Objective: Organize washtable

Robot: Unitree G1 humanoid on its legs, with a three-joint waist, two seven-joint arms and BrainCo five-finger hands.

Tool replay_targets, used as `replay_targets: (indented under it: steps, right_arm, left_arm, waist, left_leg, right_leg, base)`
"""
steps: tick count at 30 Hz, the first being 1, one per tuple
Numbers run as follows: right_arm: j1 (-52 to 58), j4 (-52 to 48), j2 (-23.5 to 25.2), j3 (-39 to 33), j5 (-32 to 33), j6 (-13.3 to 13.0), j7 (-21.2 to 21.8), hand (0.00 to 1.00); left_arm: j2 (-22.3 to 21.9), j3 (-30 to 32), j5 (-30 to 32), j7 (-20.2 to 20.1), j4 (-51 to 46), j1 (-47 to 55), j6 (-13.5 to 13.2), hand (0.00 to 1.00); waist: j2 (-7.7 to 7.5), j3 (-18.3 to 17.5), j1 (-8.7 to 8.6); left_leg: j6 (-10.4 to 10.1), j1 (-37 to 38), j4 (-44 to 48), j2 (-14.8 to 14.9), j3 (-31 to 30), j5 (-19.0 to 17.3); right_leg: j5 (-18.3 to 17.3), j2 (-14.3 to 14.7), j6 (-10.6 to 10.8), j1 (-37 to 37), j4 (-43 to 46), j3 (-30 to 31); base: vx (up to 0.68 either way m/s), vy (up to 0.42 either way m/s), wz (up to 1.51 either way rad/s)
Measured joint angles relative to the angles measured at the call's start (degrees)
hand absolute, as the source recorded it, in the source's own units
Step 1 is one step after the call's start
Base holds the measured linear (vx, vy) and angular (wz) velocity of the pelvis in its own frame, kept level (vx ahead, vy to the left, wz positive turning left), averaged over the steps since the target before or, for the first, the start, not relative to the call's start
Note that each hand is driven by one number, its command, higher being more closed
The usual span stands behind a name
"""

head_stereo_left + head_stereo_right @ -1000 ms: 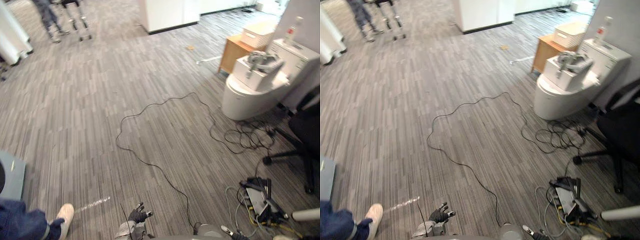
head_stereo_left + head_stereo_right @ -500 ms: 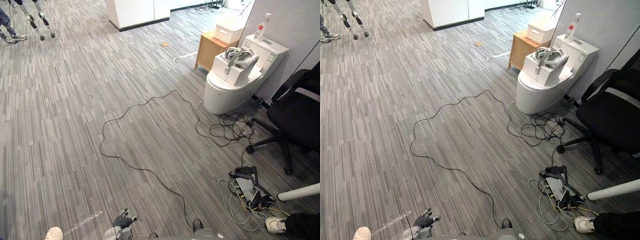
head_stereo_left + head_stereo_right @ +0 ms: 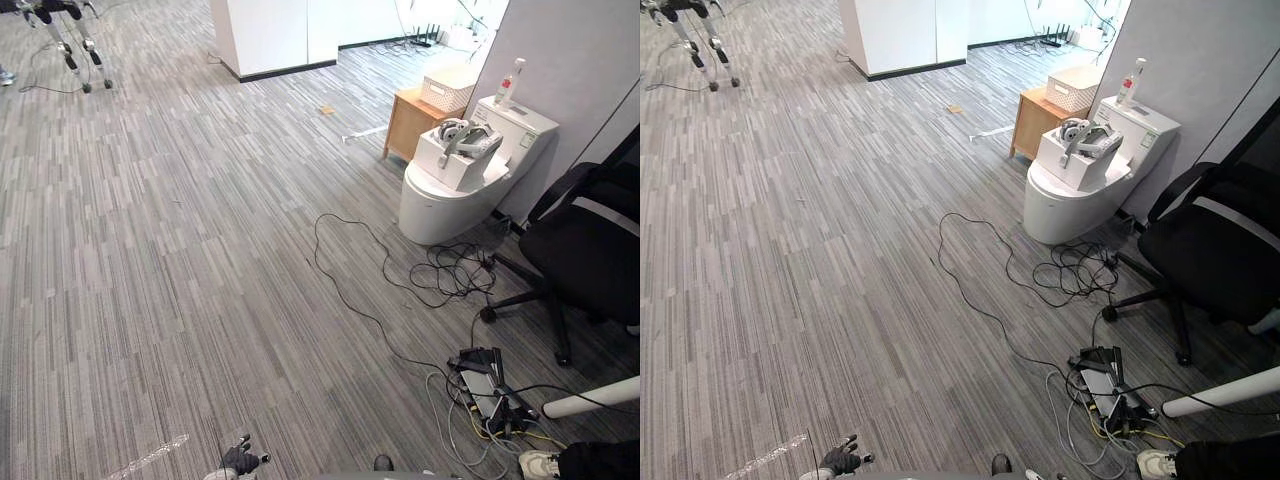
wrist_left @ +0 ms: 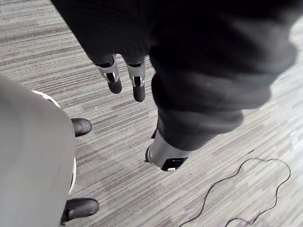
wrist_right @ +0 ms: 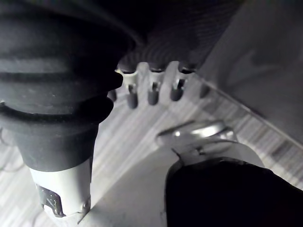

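My left hand (image 4: 112, 75) and right hand (image 5: 152, 89) hang open, empty, over the floor (image 3: 200, 250). My view has turned: the toilet (image 3: 445, 200), well apart, sits more central now. Where the washtable is I cannot tell; I judge the task not begun.
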Motion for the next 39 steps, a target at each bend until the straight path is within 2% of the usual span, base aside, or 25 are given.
replay_targets:
  steps: [6, 9, 11, 12, 13, 14, 15, 16, 18, 21, 22, 23, 24, 25, 26, 27, 28, 29, 30, 31, 32, 37, 39]
  right_arm:
    - [-0.78, 0.29, -0.52, 2.79, 3.87, -0.16, -0.04, 0.0]
    - [-1.16, 0.4, -0.61, 3.82, 4.3, -0.21, -0.06, 0.0]
    - [-2.02, 0.39, -0.54, 3.68, 5.54, -0.2, -0.12, 0.0]
    - [-2.43, 0.37, -0.68, 3.72, 6.03, -0.19, -0.11, 0.0]
    - [-2.93, -0.06, -1.34, 4.03, 6.2, -0.27, -0.11, 0.0]
    - [-3.2, -0.73, -1.37, 4.53, 6.39, -0.38, -0.11, 0.0]
    - [-3.49, -2.01, -1.5, 5.24, 6.42, -0.77, -0.08, 0.0]
    - [-4.06, -2.76, -1.16, 5.79, 6.43, -1.34, -0.11, 0.0]
    - [-4.98, -2.88, -0.82, 6.01, 6.34, -1.72, -0.15, 0.0]
    - [-4.7, -2.8, -0.58, 5.97, 6.28, -2.24, -0.32, 0.0]
    - [-4.69, -2.51, -0.53, 5.53, 6.33, -2.28, -0.32, 0.0]
    - [-4.35, -2.55, -0.99, 4.64, 6.26, -2.33, -0.25, 0.0]
    - [-4.19, -2.54, -1.22, 4.07, 6.25, -2.42, -0.25, 0.0]
    - [-3.89, -2.52, -1.44, 3.06, 6.27, -2.56, -0.37, 0.0]
    - [-3.24, -2.52, -1.43, 2.49, 6.27, -2.57, -0.5, 0.0]
    - [-2.92, -2.51, -1.41, 2.39, 6.25, -2.57, -0.54, 0.0]
    - [-2.74, -2.11, -1.24, 2.5, 6.1, -2.41, -0.53, 0.0]
    - [-3.06, -1.25, -1.1, 2.48, 6.05, -2.34, -0.45, 0.0]
    - [-3.26, -0.87, -1.37, 2.47, 6.03, -2.31, -0.41, 0.0]
    - [-3.26, -0.88, -2.29, 2.5, 5.97, -2.29, -0.26, 0.0]
    - [-3.43, -0.9, -2.58, 2.72, 5.85, -2.22, -0.52, 0.0]
    - [-3.32, -0.67, -1.86, 3.76, 5.78, -2.21, -0.61, 0.0]
    - [-3.34, -0.68, -1.82, 3.71, 5.77, -2.23, -0.61, 0.0]
  left_arm:
    - [0.72, -2.32, 4.06, 0.33, -0.01, -1.01, -0.09, 0.0]
    - [0.46, -3.38, 4.16, 1.21, -0.43, -1.85, -0.68, 0.0]
    - [0.15, -3.54, 3.7, 1.14, -0.54, -2.53, -1.38, 0.0]
    - [0.14, -3.51, 3.3, 1.15, -0.64, -2.66, -1.45, 0.0]
    - [0.41, -3.32, 1.7, 1.17, -1.21, -2.26, -1.45, 0.0]
    - [0.39, -3.3, 1.05, 1.18, -1.59, -2.16, -1.43, 0.0]
    - [1.34, -2.15, -0.58, 1.49, -1.63, -1.27, -1.2, 0.0]
    - [2.37, -1.74, -1.15, 1.82, -1.64, -0.77, -1.23, 0.0]
    - [2.52, -1.14, -1.11, 2.27, -1.57, -0.3, -1.15, 0.0]
    - [1.66, -0.25, -1.22, 2.24, -1.7, -0.34, -1.21, 0.0]
    - [0.81, 0.27, -1.79, 2.32, -1.61, -0.45, -1.15, 0.0]
    - [0.01, 0.94, -3.42, 2.31, -1.85, -0.47, -1.24, 0.0]
    - [-0.62, 1.48, -4.19, 2.33, -1.85, -0.45, -1.26, 0.0]
    - [-1.13, 2.22, -6.94, 2.34, -1.78, -0.21, -1.36, 0.0]
    - [-1.2, 2.43, -9.12, 2.34, -1.73, -0.1, -1.35, 0.0]
    - [-1.17, 2.45, -10.08, 2.34, -1.77, -0.1, -1.41, 0.0]
    - [-0.84, 2.77, -11.4, 2.33, -1.89, -0.02, -1.61, 0.0]
    - [-0.76, 3.15, -12.0, 2.33, -2.19, 0.25, -1.89, 0.0]
    - [-0.93, 3.13, -12.06, 2.31, -2.39, 0.3, -2.05, 0.0]
    - [-1.81, 3.06, -12.04, 2.31, -2.54, 0.33, -2.23, 0.0]
    - [-2.18, 2.98, -11.98, 2.3, -2.52, 0.31, -2.28, 0.0]
    - [-0.85, 2.08, -11.59, 2.31, -2.53, 0.3, -2.3, 0.0]
    - [-0.71, 1.18, -10.44, 2.27, -2.48, 0.33, -2.29, 0.0]
  waist:
    - [-0.2, 0.35, -0.01]
    - [-0.46, 0.51, -0.21]
    - [-0.74, 1.81, -0.34]
    - [-0.58, 2.51, -0.22]
    - [0.0, 3.48, 0.31]
    - [0.77, 4.23, 0.33]
    - [0.27, 4.19, 0.21]
    - [-0.25, 4.2, 0.43]
    - [-0.54, 4.23, 0.14]
    - [-1.03, 3.97, 0.23]
    - [-0.58, 4.23, 0.16]
    - [0.57, 4.62, 0.17]
    - [1.28, 4.84, 0.18]
    - [1.83, 5.24, 0.13]
    - [2.33, 5.41, -0.03]
    - [2.58, 5.47, 0.04]
    - [1.11, 6.0, 0.21]
    - [0.76, 6.03, 0.28]
    - [1.11, 6.09, 0.19]
    - [2.62, 6.21, 0.25]
    - [2.92, 5.94, 0.43]
    - [1.25, 5.64, 0.29]
    - [1.36, 5.48, 0.22]
  left_leg:
    - [-0.19, -0.45, -2.72, -0.23, -0.53, 1.21]
    - [0.45, -1.33, -3.89, -1.09, -5.46, 2.79]
    - [1.59, -1.85, -2.12, -2.56, -11.04, 2.37]
    - [2.21, -1.81, -0.8, -2.78, -12.81, 1.89]
    - [2.81, -1.05, 0.99, -2.8, -15.07, 1.21]
    - [3.0, -0.13, 1.46, -2.28, -16.02, 1.09]
    - [3.03, 0.5, 1.54, -2.06, -17.63, 1.09]
    - [3.0, 0.77, 1.5, -1.86, -18.13, 1.11]
    - [2.69, 0.63, 1.76, -2.35, -18.55, 0.94]
    - [1.1, -0.28, 3.42, -4.51, -19.63, -0.45]
    - [1.13, -1.43, 6.19, -4.95, -20.05, -2.74]
    - [-0.96, -2.87, 10.14, -4.23, -19.71, -5.57]
    - [-1.81, -3.48, 12.08, -3.59, -18.96, -6.99]
    - [-3.31, -4.54, 15.65, -2.04, -16.1, -8.85]
    - [-4.81, -5.24, 18.79, -0.46, -10.81, -9.06]
    - [-5.43, -5.47, 20.4, -0.15, -8.85, -8.65]
    - [-6.04, -7.15, 24.15, -0.33, -6.78, -8.44]
    - [-2.51, -8.26, 23.03, 0.27, -5.58, -10.41]
    - [-2.87, -8.78, 21.01, 1.06, -5.54, -10.14]
    - [-4.23, -9.07, 15.72, 3.27, -5.59, -5.93]
    - [-1.77, -8.61, 14.62, 3.45, -3.72, -2.82]
    - [-1.31, -6.48, 11.52, 2.48, 0.91, -2.52]
    - [-1.14, -5.17, 9.77, 1.9, 2.37, -2.38]
  right_leg:
    - [0.0, 0.01, 0.01, -0.89, 0.03, -1.07]
    - [-1.39, -1.24, 0.43, -0.47, 1.3, -7.16]
    - [-7.04, -5.04, 1.54, -0.62, 11.51, -13.6]
    - [-7.85, -5.54, 1.27, -1.09, 15.81, -14.59]
    - [-7.87, -6.57, -0.39, -3.54, 25.42, -13.93]
    - [-8.92, -6.66, -2.04, -5.26, 29.46, -12.46]
    - [-12.11, -4.69, -2.45, -7.12, 33.15, -8.45]
    - [-13.83, -2.16, -1.87, -8.36, 32.27, -5.89]
    - [-13.16, 0.3, -2.6, -8.73, 25.61, -4.86]
    - [-11.47, 0.36, -3.62, -8.19, 21.57, -5.02]
    - [-9.97, 0.52, -3.46, -6.69, 19.49, -5.31]
    - [-9.43, 0.91, -3.69, -5.15, 18.04, -6.53]
    - [-9.39, 1.27, -3.77, -4.53, 17.64, -6.99]
    - [-9.4, 1.77, -3.85, -3.09, 16.7, -7.98]
    - [-9.54, 1.9, -4.08, -1.26, 15.75, -8.77]
    - [-9.6, 1.75, -4.18, -0.26, 15.26, -8.94]
    - [-9.63, 0.44, -4.23, 1.15, 14.21, -8.92]
    - [-9.7, -0.29, -4.13, 1.43, 13.99, -8.51]
    - [-9.71, -0.3, -4.06, 1.19, 14.0, -8.12]
    - [-9.83, 0.61, -3.19, 0.78, 14.0, -7.26]
    - [-10.01, 0.75, -2.38, 0.27, 13.92, -5.9]
    - [-7.08, 0.68, -1.42, 0.29, 8.19, -0.99]
    - [-6.88, 0.72, -1.34, 0.3, 7.25, 0.13]
  base:
    - [0.0, -0.038, 0.05]
    - [0.03, -0.037, 0.88]
    - [0.02, 0.042, 1.65]
    - [0.04, 0.059, 1.52]
    - [0.03, 0.054, 0.98]
    - [0.08, 0.06, 0.94]
    - [0.09, 0.055, 0.65]
    - [0.11, 0.042, 0.5]
    - [0.04, 0.031, 0.24]
    - [0.06, -0.016, 0.29]
    - [0.07, -0.048, 0.31]
    - [0.08, -0.057, 0.31]
    - [0.08, -0.038, 0.22]
    - [0.1, -0.059, 0.29]
    - [0.09, -0.058, 0.31]
    - [0.08, -0.048, 0.29]
    - [0.06, -0.029, 0.15]
    - [0.05, -0.019, 0.05]
    - [0.05, 0.032, -0.16]
    - [0.06, 0.107, -0.35]
    - [0.07, 0.121, -0.41]
    - [0.08, 0.084, -0.48]
    - [0.06, 0.045, -0.44]
